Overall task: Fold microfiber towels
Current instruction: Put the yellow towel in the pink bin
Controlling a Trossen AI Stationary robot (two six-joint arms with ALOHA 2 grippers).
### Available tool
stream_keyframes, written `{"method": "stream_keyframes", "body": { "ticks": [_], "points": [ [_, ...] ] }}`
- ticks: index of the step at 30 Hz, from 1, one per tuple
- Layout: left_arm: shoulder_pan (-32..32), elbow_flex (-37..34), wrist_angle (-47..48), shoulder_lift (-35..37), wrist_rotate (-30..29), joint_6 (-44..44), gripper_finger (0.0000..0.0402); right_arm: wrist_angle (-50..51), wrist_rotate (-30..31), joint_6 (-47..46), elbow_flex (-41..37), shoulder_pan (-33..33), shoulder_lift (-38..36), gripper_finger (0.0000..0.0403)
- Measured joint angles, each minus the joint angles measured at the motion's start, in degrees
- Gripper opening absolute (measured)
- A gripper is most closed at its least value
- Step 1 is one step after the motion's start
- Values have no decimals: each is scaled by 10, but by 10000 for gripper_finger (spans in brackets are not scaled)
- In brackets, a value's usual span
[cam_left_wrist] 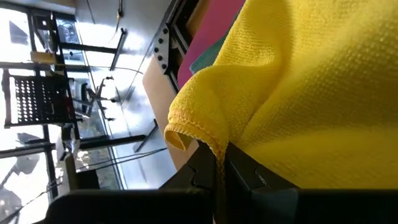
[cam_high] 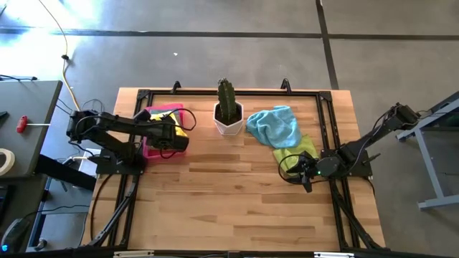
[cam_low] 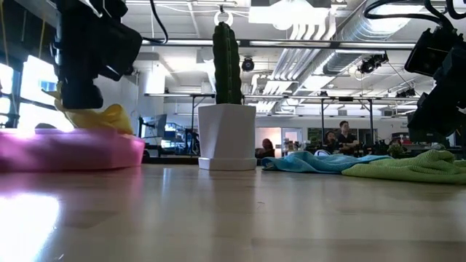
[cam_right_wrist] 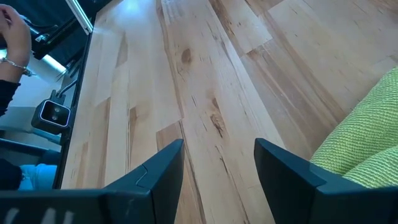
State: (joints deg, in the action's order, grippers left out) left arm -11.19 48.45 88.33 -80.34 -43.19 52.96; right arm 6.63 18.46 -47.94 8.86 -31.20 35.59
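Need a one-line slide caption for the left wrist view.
Left gripper shut on the yellow towel, pink tray behind.

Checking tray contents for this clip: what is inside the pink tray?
In the pink tray lies a yellow towel, pinched by the left gripper with shut jaws. A green edge peeks beneath it; anything deeper is covered.

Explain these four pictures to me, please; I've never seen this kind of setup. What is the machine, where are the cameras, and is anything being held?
Two dark robot arms work at a wooden table. One camera looks down from above, one sits at table level, one rides on each wrist. The left gripper is shut on a yellow towel over the pink tray. The right gripper is open above bare wood beside a lime green towel. A light blue towel and a potted cactus lie farther back.
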Motion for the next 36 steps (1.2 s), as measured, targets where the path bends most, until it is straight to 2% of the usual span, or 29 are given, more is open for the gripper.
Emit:
{"method": "stream_keyframes", "body": {
  "ticks": [8, 12, 21, 26, 32, 36],
  "points": [
    [-25, -10, -67, 0, -11, -149, 6, 0, 0, 0, 0, 0, 0, 188],
    [-40, -23, -98, 0, 5, -176, 6, 0, 0, 0, 0, 0, 0, 188],
    [-46, -28, -61, 0, 41, -89, 10, 0, 0, 0, 0, 0, 0, 188],
    [-46, -28, -44, 0, 78, -28, 58, 0, 0, 0, 0, 0, 0, 188],
    [-35, -14, -36, 0, 80, -22, 127, 0, 0, 0, 0, 0, 0, 188],
    [-14, 28, 10, 10, 67, 5, 151, 0, 0, 0, 0, 0, 0, 188]
  ]
}}
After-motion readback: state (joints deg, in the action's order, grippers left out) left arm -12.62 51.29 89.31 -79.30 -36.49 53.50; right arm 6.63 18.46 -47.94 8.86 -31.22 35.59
